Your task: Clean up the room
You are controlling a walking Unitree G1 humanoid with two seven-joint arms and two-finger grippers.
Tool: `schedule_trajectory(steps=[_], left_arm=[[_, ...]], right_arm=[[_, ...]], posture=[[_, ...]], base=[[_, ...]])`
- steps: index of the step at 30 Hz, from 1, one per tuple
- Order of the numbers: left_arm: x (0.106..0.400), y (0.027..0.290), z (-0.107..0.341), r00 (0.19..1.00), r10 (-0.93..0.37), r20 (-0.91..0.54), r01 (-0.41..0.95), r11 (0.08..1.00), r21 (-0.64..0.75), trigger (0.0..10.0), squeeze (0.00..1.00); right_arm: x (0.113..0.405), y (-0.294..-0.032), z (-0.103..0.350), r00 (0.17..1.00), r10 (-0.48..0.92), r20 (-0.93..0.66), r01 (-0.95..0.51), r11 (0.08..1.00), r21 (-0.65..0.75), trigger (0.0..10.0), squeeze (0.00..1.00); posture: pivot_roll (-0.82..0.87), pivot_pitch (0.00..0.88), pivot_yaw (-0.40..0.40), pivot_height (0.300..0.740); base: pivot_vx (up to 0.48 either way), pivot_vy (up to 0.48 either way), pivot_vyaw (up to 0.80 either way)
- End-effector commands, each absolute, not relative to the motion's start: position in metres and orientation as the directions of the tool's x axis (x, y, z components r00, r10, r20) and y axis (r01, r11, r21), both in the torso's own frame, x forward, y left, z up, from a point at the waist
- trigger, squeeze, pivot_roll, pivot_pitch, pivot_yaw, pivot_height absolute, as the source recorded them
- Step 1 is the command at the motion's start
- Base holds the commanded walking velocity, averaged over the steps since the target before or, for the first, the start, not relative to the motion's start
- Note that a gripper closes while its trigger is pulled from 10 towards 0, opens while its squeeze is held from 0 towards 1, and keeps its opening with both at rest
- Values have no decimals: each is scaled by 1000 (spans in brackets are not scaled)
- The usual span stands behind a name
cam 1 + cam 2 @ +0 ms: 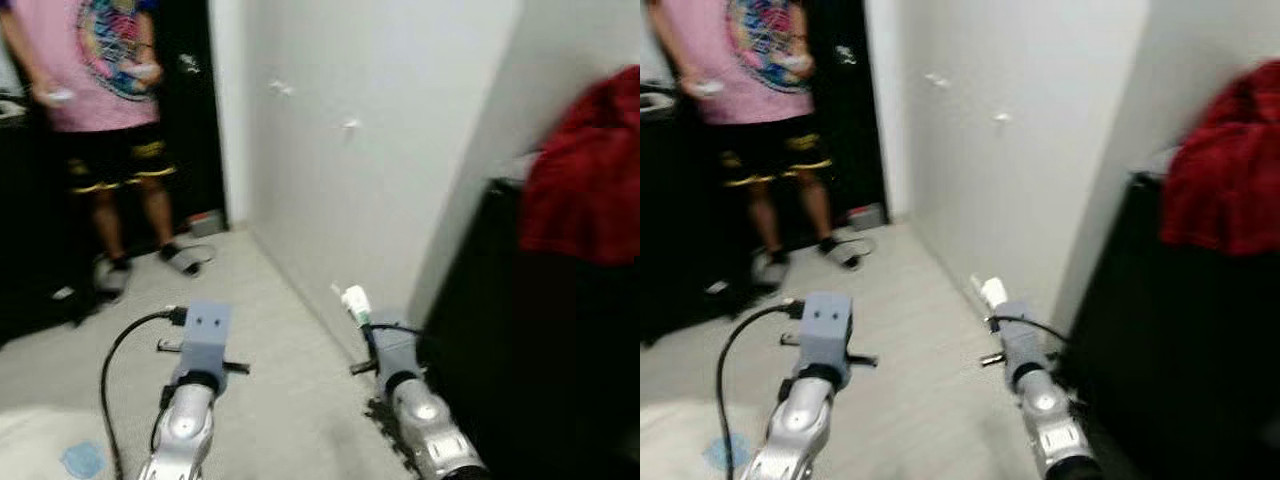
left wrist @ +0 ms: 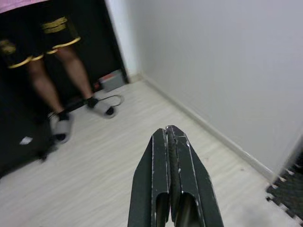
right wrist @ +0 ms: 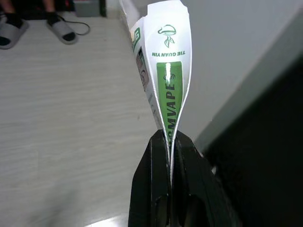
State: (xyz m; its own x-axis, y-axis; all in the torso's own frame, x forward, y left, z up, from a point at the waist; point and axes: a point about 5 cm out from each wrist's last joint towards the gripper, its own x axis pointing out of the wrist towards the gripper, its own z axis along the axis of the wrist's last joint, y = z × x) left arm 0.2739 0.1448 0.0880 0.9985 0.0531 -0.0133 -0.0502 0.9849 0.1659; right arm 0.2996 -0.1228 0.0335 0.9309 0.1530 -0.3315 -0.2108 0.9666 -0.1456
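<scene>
**Robot pinches flattened packet beside white wall**

The right gripper [image 3: 171, 142] is clamped on a flattened white-and-green packet [image 3: 165, 71], its two black fingers pressed tight on the lower edge so the packet stands up between them, held above the pale floor [image 1: 270, 320] just beside the white wall [image 1: 380, 150]. The left gripper [image 2: 166, 135] is closed with nothing between its fingers, held out over the floor farther from that wall. Against the wall's far side stands a black cabinet [image 1: 520, 340] with a red cloth [image 1: 590, 170] heaped on top. Beyond the wall's corner, a person [image 1: 95, 70] in a pink shirt, black shorts and grey slippers [image 2: 102, 108] stands before a dark doorway.
</scene>
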Motion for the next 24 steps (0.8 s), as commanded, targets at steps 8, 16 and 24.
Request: schedule_trajectory(steps=[8,16,24], left_arm=[[272,151,85,999,31,-29,-24,978,209,10000,0],[274,160,89,999,18,-28,-11,971,239,10000,0],[273,162,91,999,3,-33,5,967,257,10000,0]], right_arm=[[299,-122,31,936,126,-329,-180,974,-138,10000,0],[297,-114,29,941,117,-318,-164,978,-125,10000,0],[297,-113,28,940,115,-322,-154,983,-97,10000,0]], posture=[[36,0,6,740],[69,0,42,740],[79,0,56,740]], base=[[0,0,-800],[0,0,-800],[0,0,-800]])
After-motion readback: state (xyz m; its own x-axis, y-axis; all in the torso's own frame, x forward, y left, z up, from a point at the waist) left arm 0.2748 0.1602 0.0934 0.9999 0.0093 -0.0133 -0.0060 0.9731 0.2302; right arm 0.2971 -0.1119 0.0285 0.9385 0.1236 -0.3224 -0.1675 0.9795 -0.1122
